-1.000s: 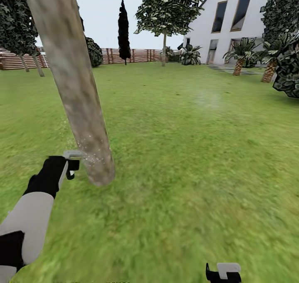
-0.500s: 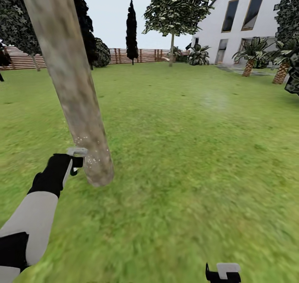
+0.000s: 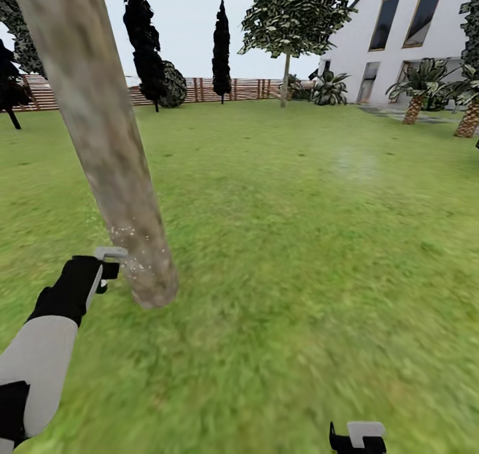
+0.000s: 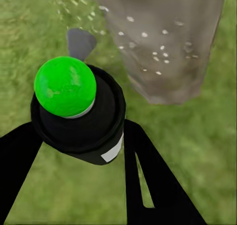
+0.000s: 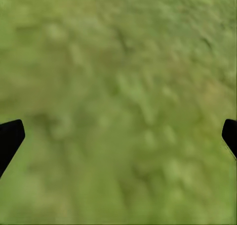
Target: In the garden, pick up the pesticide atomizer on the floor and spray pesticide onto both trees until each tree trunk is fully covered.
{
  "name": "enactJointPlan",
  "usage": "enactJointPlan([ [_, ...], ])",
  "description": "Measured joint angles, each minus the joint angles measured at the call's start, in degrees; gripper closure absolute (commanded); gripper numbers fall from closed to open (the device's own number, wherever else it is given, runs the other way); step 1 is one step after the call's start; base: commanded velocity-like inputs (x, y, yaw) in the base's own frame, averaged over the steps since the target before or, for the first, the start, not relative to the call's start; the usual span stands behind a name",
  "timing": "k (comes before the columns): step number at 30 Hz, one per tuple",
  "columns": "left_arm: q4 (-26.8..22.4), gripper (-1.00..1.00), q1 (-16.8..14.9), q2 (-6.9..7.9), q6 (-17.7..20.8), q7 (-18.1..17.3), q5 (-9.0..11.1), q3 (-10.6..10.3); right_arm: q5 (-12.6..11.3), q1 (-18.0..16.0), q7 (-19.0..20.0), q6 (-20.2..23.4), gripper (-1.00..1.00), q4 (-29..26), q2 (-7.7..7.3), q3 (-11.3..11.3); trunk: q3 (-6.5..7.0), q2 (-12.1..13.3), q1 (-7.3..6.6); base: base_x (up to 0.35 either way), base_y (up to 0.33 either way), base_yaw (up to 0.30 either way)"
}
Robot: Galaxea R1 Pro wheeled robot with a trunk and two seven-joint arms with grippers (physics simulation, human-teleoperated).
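The pesticide atomizer [image 4: 81, 128], a small black bottle with a white band and a green-lit tip, is clamped between my left gripper's black fingers [image 4: 148, 175]. My left gripper [image 3: 108, 265] is shut on it low beside the near tree trunk [image 3: 113, 154], a thick grey-brown mottled column leaning left. Fine white specks dot the trunk's lower part [image 4: 158, 42], and the bottle's tip faces it from a short distance. The second tree [image 3: 286, 14] stands far off near the fence. My right gripper [image 3: 359, 437] hangs open over bare grass [image 5: 118, 96].
Green lawn [image 3: 299, 241] spreads all around. A brown slat fence [image 3: 219, 89] and black cypresses [image 3: 221, 48] line the back. A white house [image 3: 406, 34] with palms [image 3: 416, 84] stands at the far right.
The whole view has swung left, so the fence, cypresses and house sit further right in the picture. My left gripper stays beside the trunk's base with the atomizer in it.
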Motion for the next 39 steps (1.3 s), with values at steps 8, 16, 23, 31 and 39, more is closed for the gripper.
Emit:
enactJointPlan([
  [8, 1.1, 1.0, -0.1, -3.21, -0.1, 0.1, 0.2, -0.4, 0.0, 0.0, 0.0, 0.0, -1.0, 0.0, 0.03, 0.0, 0.0, 0.0, 0.0, 0.276, -0.154, 0.232],
  [16, 1.0, 1.0, 2.8, -2.96, -0.1, 0.0, 0.6, -0.4, 0.0, 0.0, 0.0, 0.0, -1.0, 0.0, 0.03, 0.0, 0.0, 0.0, 0.0, -0.016, -0.261, 0.036],
  [23, 0.9, 1.0, 2.8, -3.89, -0.1, 0.1, -0.1, 0.1, 0.0, 0.0, 0.0, 0.0, -1.0, 0.0, 0.03, 0.1, 0.0, 0.0, 0.0, 0.15, -0.237, 0.242],
  [31, 0.9, 1.0, 2.8, -1.18, -0.2, 0.1, 0.7, -0.3, 0.0, 0.0, 0.0, 0.0, -1.0, 0.0, 0.03, 0.0, 0.0, 0.0, 0.0, 0.227, -0.188, 0.022],
  [39, 0.4, 1.0, 2.3, -4.52, -0.2, 0.1, 0.3, -0.5, 0.0, 0.0, 0.0, 0.0, -1.0, 0.0, 0.03, 0.0, 0.0, 0.0, 0.0, 0.046, -0.263, 0.26],
])
